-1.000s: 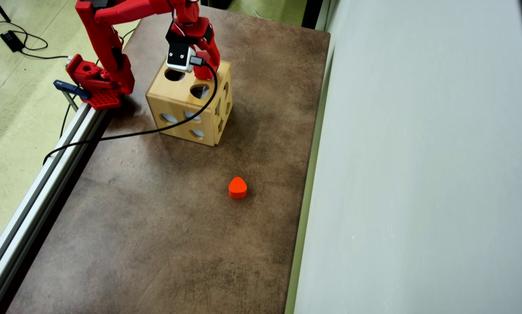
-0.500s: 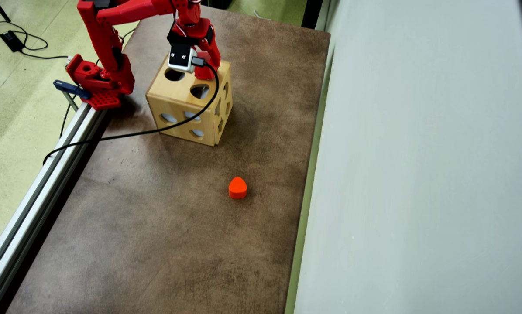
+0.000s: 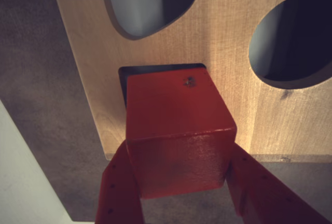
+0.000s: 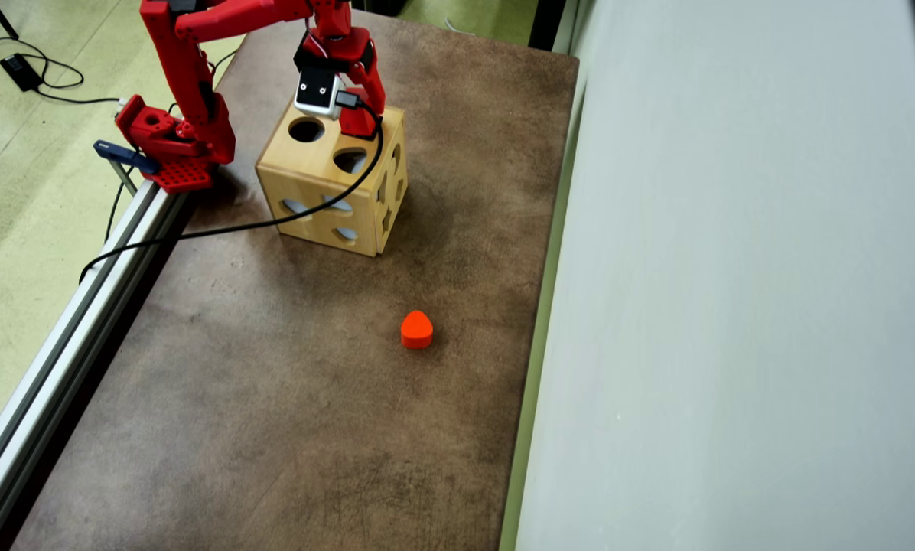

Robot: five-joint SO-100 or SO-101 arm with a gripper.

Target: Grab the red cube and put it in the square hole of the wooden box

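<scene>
Nearest the wrist camera, the red two-finger gripper (image 3: pixel 179 182) is clamped on the glossy red painted cube (image 3: pixel 176 130), one finger pressed flat against each opposite side face near the cube's upper end. The cube looks rigid and probably light, and its smooth paint may be a little slippery, so a flat-face hold like this one seems the sound choice, since gripping on the edges would likely let it twist. Just beyond, the cube's far end sits over the dark square hole (image 3: pixel 124 81) in the top of the pale wooden box (image 3: pixel 228 53), whose rim shows along the cube's left and far sides; whether it has entered I cannot tell. Two rounded openings lie farther back. The overhead view hides the hole under the cube, but it alone shows the whole box (image 4: pixel 333 184) on the brown mottled table (image 4: pixel 274 398), and a small orange rounded block (image 4: pixel 417 330) lying well apart.
</scene>
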